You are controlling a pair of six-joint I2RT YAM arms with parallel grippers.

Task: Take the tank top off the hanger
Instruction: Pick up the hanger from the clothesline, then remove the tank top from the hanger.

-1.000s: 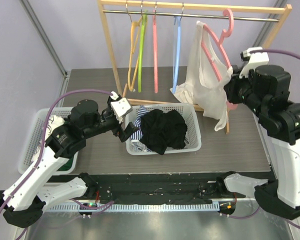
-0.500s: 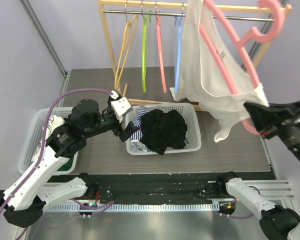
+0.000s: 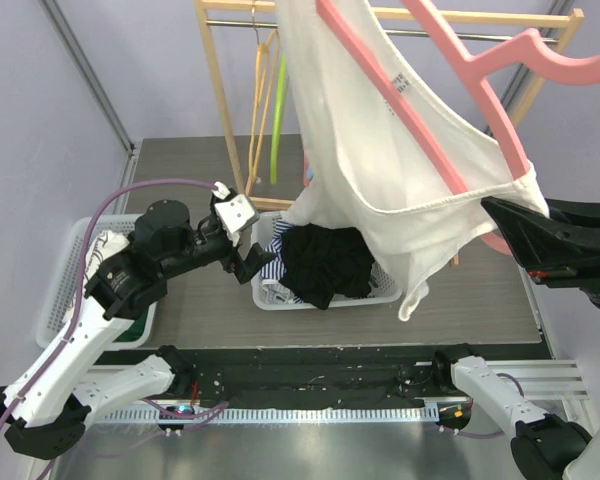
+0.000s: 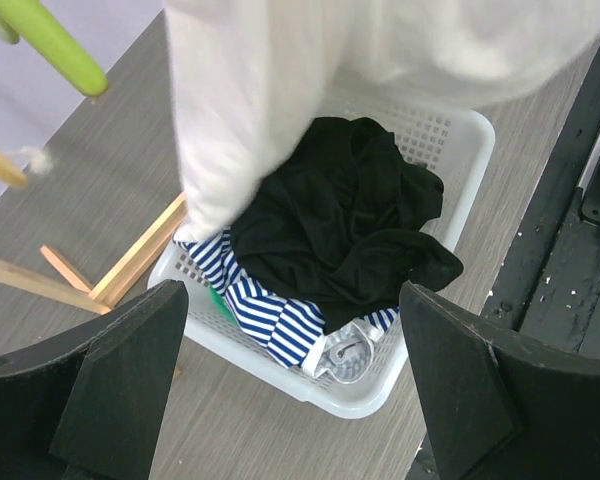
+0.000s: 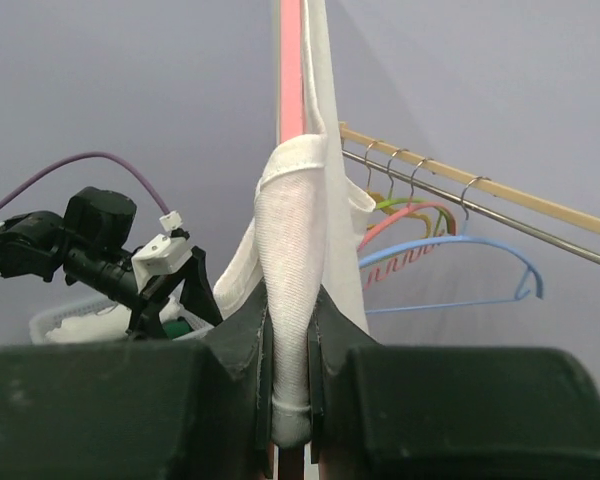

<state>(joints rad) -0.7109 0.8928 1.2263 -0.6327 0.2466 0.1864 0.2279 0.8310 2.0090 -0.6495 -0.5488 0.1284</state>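
Overhead view: your right gripper (image 3: 510, 225), at the right edge of the frame, is clamped on the lower end of a pink plastic hanger (image 3: 450, 90). A fold of the white tank top (image 3: 380, 150) is pinched in with it. The hanger tilts up across the upper right, its hook free of the wooden clothes rack (image 3: 215, 90). The tank top drapes from it through the centre, its hem hanging over a white slatted basket (image 3: 390, 290) that holds a black garment (image 3: 325, 260).

Your left gripper (image 3: 250, 265) sits left of centre beside the basket, jaws wide apart and holding nothing.

The garment is presented but not yet pulled off. Next, probably raise the left claw to the hanging hem, close on the cloth, and draw it down off the hanger arm. Mind the pinched fold.
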